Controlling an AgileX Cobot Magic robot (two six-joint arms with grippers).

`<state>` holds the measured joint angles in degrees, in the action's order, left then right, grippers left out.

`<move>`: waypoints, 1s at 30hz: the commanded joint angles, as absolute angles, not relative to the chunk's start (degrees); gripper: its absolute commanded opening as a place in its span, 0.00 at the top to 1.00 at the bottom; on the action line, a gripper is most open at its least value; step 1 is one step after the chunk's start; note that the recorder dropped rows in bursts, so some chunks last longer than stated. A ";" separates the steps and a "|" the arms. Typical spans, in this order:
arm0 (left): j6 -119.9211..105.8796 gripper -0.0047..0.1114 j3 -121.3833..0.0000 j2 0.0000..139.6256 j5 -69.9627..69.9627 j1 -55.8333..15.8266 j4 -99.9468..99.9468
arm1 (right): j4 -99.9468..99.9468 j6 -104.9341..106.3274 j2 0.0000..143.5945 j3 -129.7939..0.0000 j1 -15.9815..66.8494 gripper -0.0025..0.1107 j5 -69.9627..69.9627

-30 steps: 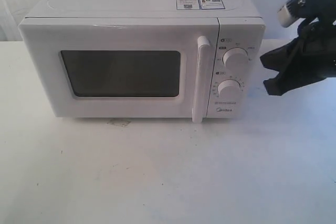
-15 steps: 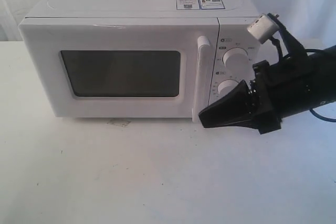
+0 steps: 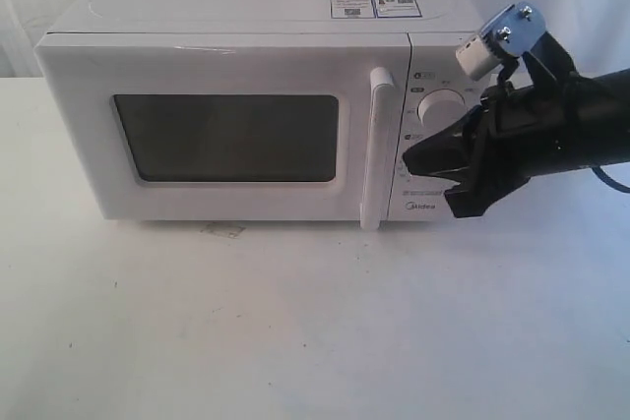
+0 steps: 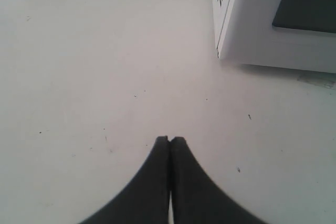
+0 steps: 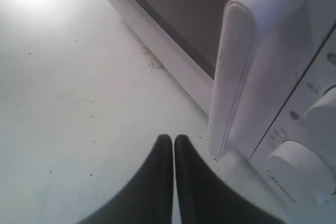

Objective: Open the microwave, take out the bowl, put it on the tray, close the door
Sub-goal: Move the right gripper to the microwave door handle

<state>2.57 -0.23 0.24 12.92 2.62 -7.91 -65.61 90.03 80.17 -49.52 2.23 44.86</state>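
Observation:
The white microwave stands on the table with its door closed; the dark window shows nothing inside, so the bowl is hidden. The tall white handle runs down the door's right edge. My right gripper is shut and empty, its tips in front of the lower knob, just right of the handle. In the right wrist view the gripper points at the table beside the handle. My left gripper is shut and empty over bare table, near the microwave's corner. No tray is in view.
The upper knob shows above my right gripper. A small brownish stain lies on the white table under the door. A white backdrop stands behind the microwave.
My right arm swung in from the far right to the knob panel, then rose a little and drew slightly right; it now covers the lower knob. The microwave has not moved.

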 commanded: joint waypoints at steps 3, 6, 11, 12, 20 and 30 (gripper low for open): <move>2.69 0.96 0.00 0.00 12.84 2.82 -8.11 | -70.40 93.54 80.05 -49.55 2.27 0.64 44.56; 2.69 0.96 0.00 0.00 12.84 2.82 -8.11 | -72.72 94.75 80.05 -49.55 2.27 0.45 45.02; 2.69 0.96 0.00 0.00 12.84 2.82 -8.11 | -77.01 94.63 80.05 -49.55 2.27 0.45 45.13; 2.69 0.96 0.00 0.00 12.84 2.82 -8.11 | -77.46 94.63 80.05 -49.55 2.27 0.47 45.13; 2.69 0.96 0.00 0.00 12.84 2.82 -8.11 | -77.95 99.39 80.57 -49.55 2.27 0.49 43.28; 2.69 0.96 0.00 0.00 12.84 2.82 -8.11 | -86.37 115.53 85.37 -49.55 2.27 0.49 48.10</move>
<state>2.57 -0.23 0.24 12.92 2.62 -7.91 -83.79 111.49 84.53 -49.52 2.33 47.32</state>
